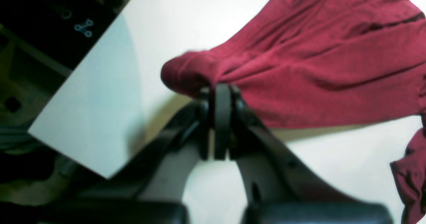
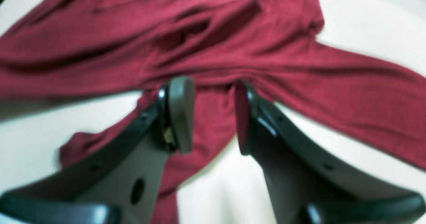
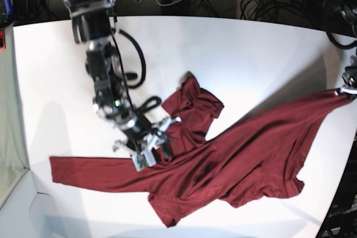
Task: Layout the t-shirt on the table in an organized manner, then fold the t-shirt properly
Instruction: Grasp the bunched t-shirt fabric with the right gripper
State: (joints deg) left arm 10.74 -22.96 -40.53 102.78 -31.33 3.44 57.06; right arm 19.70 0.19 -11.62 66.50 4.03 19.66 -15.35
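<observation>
Thin maroon knit t-shirt point(image 3: 234, 154) sprawls rumpled and stretched across the smooth white table point(image 3: 234, 54), one corner pulled taut in the clenched left gripper point(image 1: 222, 89), right gripper point(image 2: 209, 114) jaws parted, straddling a wrinkled fold, not clamped.

White table point(image 3: 234, 54) w/ crumpled, stretched-out maroon t-shirt point(image 3: 245, 154) across near half

The maroon t-shirt point(image 3: 234, 160) is sprawled diagonally over the white table point(image 3: 234, 48) — 1 end stretched out to the far right edge, where the left gripper point(image 3: 347, 90) has it pinched. The right gripper point(image 3: 156, 147) sits over the crumpled middle, jaws apart. A long strip of fabric trails off left.
</observation>
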